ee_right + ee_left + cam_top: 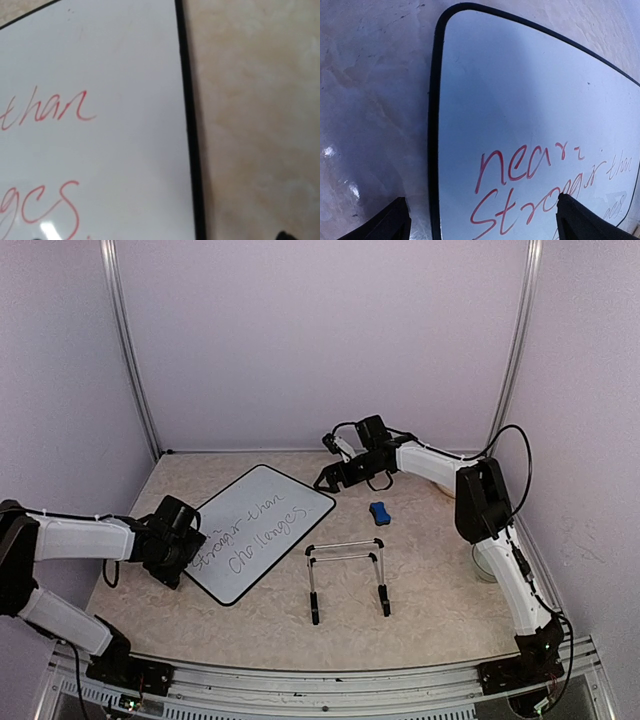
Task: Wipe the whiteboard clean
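Observation:
The whiteboard (pixel 262 530) lies flat on the table, black-framed, with red handwriting across it. My left gripper (pixel 193 537) hovers low over the board's left edge. In the left wrist view its open fingers (pixel 390 225) straddle the black frame, with the board (pixel 530 100) filling the view. My right gripper (pixel 331 478) is open and empty over the board's far right corner. The right wrist view shows the board (pixel 100 150) and its frame edge, with only a sliver of one fingertip (pixel 287 235). The small blue eraser (pixel 379 511) lies on the table just right of the board, held by neither gripper.
A silver-white rack with black feet stands in front of the board's right side. A white round container (pixel 486 562) sits at the right behind the right arm. The enclosure walls close in at the back and sides.

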You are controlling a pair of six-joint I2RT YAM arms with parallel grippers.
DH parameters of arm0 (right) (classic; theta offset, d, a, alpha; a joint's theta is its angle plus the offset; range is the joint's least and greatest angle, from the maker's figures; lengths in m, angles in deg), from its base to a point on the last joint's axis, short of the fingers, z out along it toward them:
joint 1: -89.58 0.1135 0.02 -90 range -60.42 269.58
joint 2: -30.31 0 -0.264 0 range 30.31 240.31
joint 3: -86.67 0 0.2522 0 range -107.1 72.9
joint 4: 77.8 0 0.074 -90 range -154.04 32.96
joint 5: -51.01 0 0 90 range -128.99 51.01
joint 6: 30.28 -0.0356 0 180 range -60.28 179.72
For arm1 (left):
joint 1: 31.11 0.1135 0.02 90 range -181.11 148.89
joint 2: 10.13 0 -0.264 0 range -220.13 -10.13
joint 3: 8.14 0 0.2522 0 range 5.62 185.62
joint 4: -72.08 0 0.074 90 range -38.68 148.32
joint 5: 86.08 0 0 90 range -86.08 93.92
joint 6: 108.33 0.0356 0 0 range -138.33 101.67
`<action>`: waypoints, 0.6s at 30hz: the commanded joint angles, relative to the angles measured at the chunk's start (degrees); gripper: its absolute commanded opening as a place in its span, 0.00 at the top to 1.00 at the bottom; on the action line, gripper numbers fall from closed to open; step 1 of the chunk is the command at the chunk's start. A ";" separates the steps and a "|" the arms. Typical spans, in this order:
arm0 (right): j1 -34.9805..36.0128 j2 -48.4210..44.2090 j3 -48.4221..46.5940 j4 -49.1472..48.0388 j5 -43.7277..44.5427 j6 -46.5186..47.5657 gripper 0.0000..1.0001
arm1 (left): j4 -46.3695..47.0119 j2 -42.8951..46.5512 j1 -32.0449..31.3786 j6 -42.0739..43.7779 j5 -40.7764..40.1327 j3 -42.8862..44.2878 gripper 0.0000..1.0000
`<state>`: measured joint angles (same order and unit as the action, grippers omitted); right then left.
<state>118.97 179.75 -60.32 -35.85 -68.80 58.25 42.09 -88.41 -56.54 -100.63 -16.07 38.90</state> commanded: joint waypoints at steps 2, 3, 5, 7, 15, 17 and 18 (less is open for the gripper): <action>-0.55 2.82 -1.04 3.00 -3.54 -1.49 0.00 | 0.68 -6.02 1.53 4.89 -1.07 4.39 0.01; -0.56 3.21 -1.17 3.20 -3.57 -1.70 0.00 | 1.09 -7.11 1.81 5.50 -0.84 5.15 0.01; -0.63 4.22 -1.74 4.08 -3.70 -1.94 0.00 | 2.50 -9.00 2.00 6.79 -0.19 5.99 0.01; -0.73 4.99 -1.77 4.69 -3.96 -2.03 0.00 | 4.08 -10.35 2.09 8.19 0.33 6.63 0.01; -0.82 5.38 -1.36 5.37 -8.93 -2.84 0.00 | 8.89 -16.19 2.14 17.79 1.96 12.78 0.01; -0.74 4.02 0.25 5.39 -10.94 -2.89 0.00 | 9.36 -18.23 2.14 20.01 2.65 15.04 0.01; -0.66 2.96 1.46 5.42 -12.33 -2.55 0.00 | 9.49 -19.17 2.14 20.92 2.97 16.10 0.01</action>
<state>118.42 183.23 -61.35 -33.47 -74.72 56.52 46.46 -103.69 -54.42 -85.44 -17.40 50.90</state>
